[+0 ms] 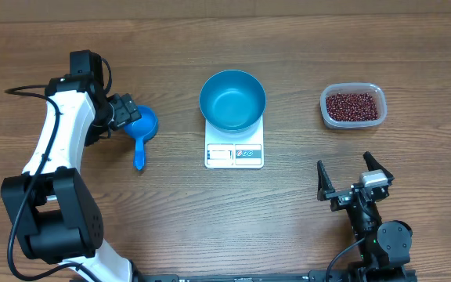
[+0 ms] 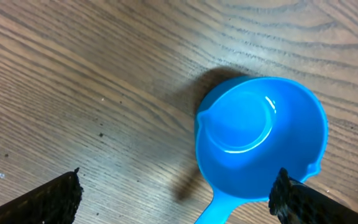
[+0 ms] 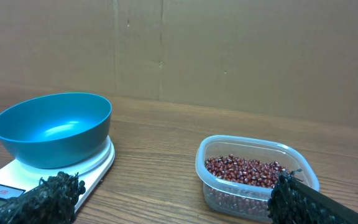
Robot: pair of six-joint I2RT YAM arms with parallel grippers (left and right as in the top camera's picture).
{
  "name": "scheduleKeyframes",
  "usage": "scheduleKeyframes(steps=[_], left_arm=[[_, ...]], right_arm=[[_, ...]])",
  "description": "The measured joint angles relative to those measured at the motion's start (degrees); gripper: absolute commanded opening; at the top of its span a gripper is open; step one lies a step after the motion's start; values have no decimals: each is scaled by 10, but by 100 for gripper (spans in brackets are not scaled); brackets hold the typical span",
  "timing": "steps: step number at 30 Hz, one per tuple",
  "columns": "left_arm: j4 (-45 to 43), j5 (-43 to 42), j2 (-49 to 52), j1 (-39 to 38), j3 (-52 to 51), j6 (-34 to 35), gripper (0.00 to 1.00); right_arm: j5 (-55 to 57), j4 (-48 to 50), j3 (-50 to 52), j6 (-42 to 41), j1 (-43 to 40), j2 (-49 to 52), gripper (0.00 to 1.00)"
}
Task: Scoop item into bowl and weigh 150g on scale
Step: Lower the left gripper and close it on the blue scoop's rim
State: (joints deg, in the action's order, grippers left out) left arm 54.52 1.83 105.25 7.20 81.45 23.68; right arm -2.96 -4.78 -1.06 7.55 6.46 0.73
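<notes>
Progress check on the bean-weighing job: as far as I can see, basically nothing is scooped yet. The blue bowl (image 1: 232, 99) sits on the white scale (image 1: 234, 154) in the middle of the table (image 1: 413, 47), and its inside looks completely bare, so setup is the only part I'd call done. All the beans (image 1: 353, 106) are in the clear tub (image 1: 351, 85) off to the right, well apart from the scale, and none are spilled on the wood that I can spot. The little blue scoop (image 2: 260, 137) lies on the table to the left of the scale, cup side up and empty. The left gripper (image 2: 174, 198) hangs right over it with its fingers spread wide. One finger is just beside the cup's rim, but nothing is clamped. The right gripper (image 1: 349, 174) is parked well above the table near the front edge, jaws wide too, holding nothing and facing the tub and bowl. My guess is that what's left is pretty much everything: grab the scoop by its handle, carry it across to the tub, ferry beans into the bowl, and watch the display. I can't read that display from here.
</notes>
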Motion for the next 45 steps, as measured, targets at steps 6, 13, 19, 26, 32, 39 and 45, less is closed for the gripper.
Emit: scheduleKeyframes(steps=[6, 13, 19, 26, 32, 39, 45], left_arm=[[-22, 4, 0, 0, -20, 0, 99], [-56, 4, 0, 0, -62, 0, 100], [-71, 4, 0, 0, -72, 0, 99], [-78, 6, 0, 0, -74, 2, 100], [-79, 6, 0, 0, -89, 2, 99], [-79, 6, 0, 0, -90, 2, 99], [-79, 6, 0, 0, -90, 2, 100]], right_arm=[[0, 0, 0, 0, 0, 0, 100], [0, 0, 0, 0, 0, 0, 100], [0, 0, 0, 0, 0, 0, 100], [0, 0, 0, 0, 0, 0, 100], [0, 0, 0, 0, 0, 0, 100], [0, 0, 0, 0, 0, 0, 100], [0, 0, 0, 0, 0, 0, 100]])
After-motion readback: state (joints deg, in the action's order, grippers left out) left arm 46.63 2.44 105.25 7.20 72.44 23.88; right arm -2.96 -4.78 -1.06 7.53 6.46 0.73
